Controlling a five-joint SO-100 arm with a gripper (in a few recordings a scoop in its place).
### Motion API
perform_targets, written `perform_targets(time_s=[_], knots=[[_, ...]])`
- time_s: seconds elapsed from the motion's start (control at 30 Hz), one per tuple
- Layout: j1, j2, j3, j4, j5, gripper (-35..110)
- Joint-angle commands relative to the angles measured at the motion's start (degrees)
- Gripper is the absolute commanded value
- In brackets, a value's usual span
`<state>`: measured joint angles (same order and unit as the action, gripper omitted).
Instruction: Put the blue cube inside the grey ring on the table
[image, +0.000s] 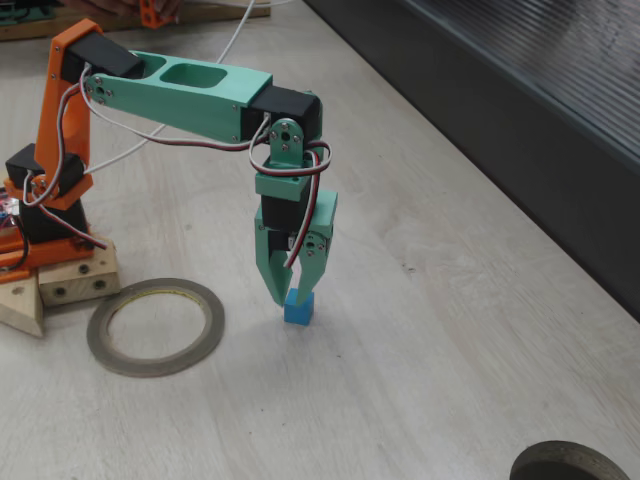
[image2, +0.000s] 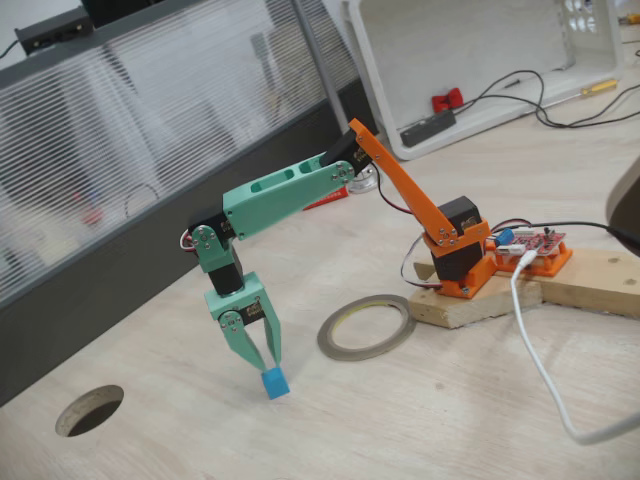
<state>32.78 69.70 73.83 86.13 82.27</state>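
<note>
My fingers (image: 291, 290) pointed straight down at the blue cube (image: 298, 308), and their tips came together just at its top edge. In both fixed views the tips looked nearly closed and touching the cube's upper face or corner, but I could not tell for sure if they were pinching it or only resting on it. The cube (image2: 275, 383) sat on the table (image: 430, 330), or perhaps a little tilted; the picture was too small to decide.

The grey ring (image: 156, 326) lay flat on the table, beside the cube and apart from it, between the cube and my wooden base (image: 60, 285). In a fixed view the ring (image2: 366, 326) was also between the cube and the base, and the cube was outside of it. My green forearm (image: 195, 95) reached out over the ring, and the orange part (image: 62, 110) stood up behind the ring.
</note>
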Motion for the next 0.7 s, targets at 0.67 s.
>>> perform_targets(time_s=[0.67], knots=[[0.88, 0.88, -1.76, 9.67, 0.62, 39]])
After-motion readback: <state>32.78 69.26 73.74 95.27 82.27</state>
